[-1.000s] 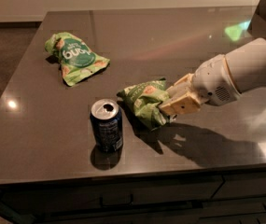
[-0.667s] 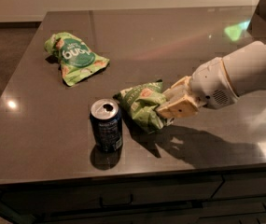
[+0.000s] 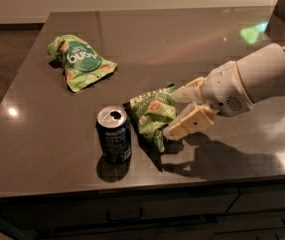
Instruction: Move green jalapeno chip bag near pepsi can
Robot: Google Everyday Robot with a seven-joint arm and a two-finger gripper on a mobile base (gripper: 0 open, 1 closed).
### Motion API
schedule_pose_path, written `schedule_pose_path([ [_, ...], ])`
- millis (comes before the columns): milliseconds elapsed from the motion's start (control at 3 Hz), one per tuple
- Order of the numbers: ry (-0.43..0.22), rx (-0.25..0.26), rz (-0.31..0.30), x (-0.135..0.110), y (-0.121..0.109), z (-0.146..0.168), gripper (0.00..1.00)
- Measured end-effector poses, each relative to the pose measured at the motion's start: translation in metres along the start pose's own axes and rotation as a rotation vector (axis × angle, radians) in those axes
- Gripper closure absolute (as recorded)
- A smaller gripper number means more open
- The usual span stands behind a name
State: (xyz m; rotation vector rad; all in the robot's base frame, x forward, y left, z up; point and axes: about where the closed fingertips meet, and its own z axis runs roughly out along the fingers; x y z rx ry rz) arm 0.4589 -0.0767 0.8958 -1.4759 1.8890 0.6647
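Grey countertop [image 3: 182, 39]: open gripper [image 3: 172, 114] fingers [image 3: 192, 122] by green jalapeno chip bag [image 3: 149, 109] beside pepsi can [image 3: 114, 135]; light-green bag [image 3: 80, 62] apart.

A bright light-green bag [image 3: 82, 64] with white lettering lies crumpled on the dark countertop [image 3: 182, 39], toward its far-left corner.

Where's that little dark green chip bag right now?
In the camera view, the green jalapeno chip bag is at front-centre of the dark table, just right of the pepsi can, with its right end beside the open gripper.
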Motion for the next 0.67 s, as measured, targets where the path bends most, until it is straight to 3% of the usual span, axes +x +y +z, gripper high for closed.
schedule_pose_path([
  [667,0.001,-0.001,-0.002,-0.001,0.0008,0.0007,0.0],
])
